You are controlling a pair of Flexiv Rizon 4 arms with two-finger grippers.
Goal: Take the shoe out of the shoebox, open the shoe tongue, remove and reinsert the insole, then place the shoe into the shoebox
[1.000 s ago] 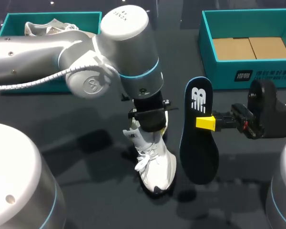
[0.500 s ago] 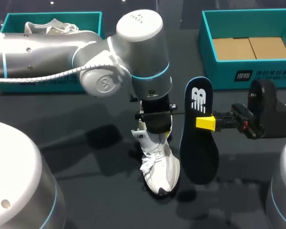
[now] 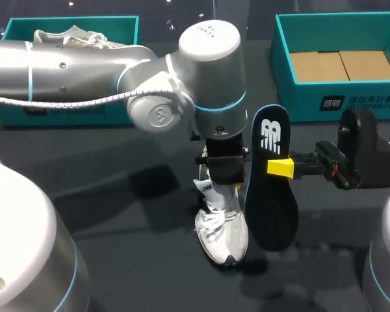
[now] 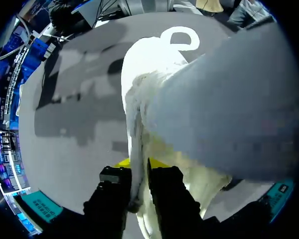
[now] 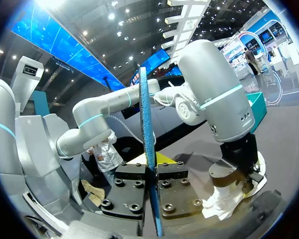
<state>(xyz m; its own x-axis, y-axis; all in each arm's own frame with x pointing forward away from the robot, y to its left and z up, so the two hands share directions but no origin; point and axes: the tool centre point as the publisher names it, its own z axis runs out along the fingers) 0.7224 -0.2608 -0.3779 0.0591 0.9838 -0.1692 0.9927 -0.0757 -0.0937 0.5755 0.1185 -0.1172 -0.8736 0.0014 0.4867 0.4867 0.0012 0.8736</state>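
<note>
A white shoe (image 3: 222, 234) stands on the dark table, toe toward the near edge. My left gripper (image 3: 224, 179) comes down on its heel end. In the left wrist view the two fingers of that gripper (image 4: 138, 172) pinch a thin edge of the shoe's (image 4: 149, 94) white fabric from both sides. A dark blue insole (image 3: 271, 188) hangs upright just right of the shoe, with my right gripper (image 3: 281, 167) shut on its middle. The right wrist view shows the insole (image 5: 148, 149) edge-on between that gripper's (image 5: 152, 172) fingers, and the shoe (image 5: 234, 199) beyond it.
A teal shoebox (image 3: 13, 26) at the back left holds another white shoe (image 3: 68, 38). A second teal shoebox (image 3: 283, 39) at the back right has brown cardboard (image 3: 341, 65) in its bottom. My left arm (image 3: 117, 71) spans the table's left half.
My left arm has moved right with the shoe, bringing it close beside the insole. The right arm and the insole have stayed still.
</note>
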